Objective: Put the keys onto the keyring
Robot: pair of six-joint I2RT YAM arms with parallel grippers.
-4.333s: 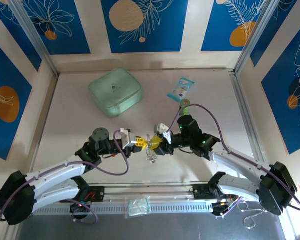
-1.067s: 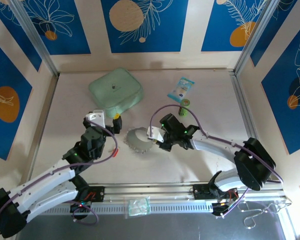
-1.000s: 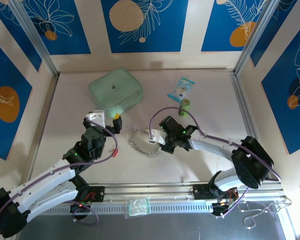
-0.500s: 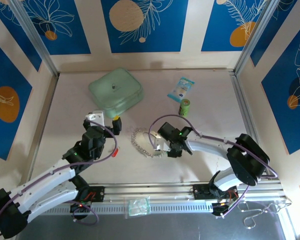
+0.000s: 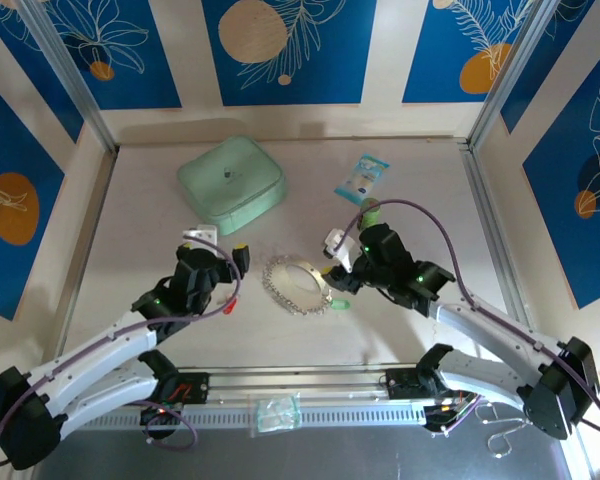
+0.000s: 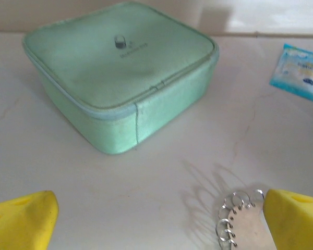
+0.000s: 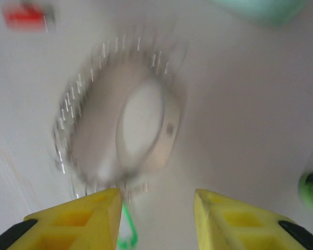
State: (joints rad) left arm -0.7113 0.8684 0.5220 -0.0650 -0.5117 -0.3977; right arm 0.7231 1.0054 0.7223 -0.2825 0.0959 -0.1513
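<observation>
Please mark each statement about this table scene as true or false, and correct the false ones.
1. The keyring lies flat on the table. True.
2. The right pincer grips the keyring. False: its jaws stand apart and hold nothing.
3. The left pincer is shut. False: it is wide open.
4. The mint pouch lies farther from the arm bases than the keyring. True.
5. The blue packet lies on the pouch. False: it lies on the table, right of the pouch.

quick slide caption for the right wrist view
Open right end effector poised over the keyring lying flat on the table, motion-blurred.
</observation>
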